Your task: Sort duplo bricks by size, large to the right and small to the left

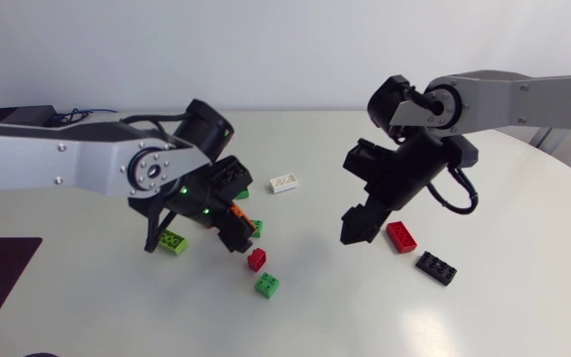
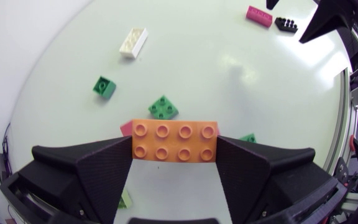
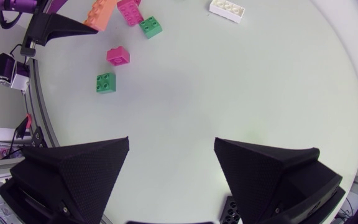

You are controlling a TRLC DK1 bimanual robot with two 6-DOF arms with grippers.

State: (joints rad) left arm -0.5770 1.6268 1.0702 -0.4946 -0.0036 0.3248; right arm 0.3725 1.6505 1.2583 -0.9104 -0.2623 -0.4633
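Left wrist view: L jaws clamped on orange brick [image 2: 174,140], red brick [image 2: 125,128] behind mostly hidden; R jaws apart.

The orange brick [image 2: 174,141] half hides a red brick [image 2: 126,128].

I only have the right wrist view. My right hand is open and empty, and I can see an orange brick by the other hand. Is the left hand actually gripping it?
Observer: Yes. The left wrist view shows the left hand shut on the orange brick, gripping it from both ends.
Operator: What lies near my right hand that I can't see?
Observer: In the head view, a long red brick lies just right of the right hand, with a black brick beyond it.
Operator: Is anything hidden by the left arm?
Observer: A lime brick lies just left of the left hand.
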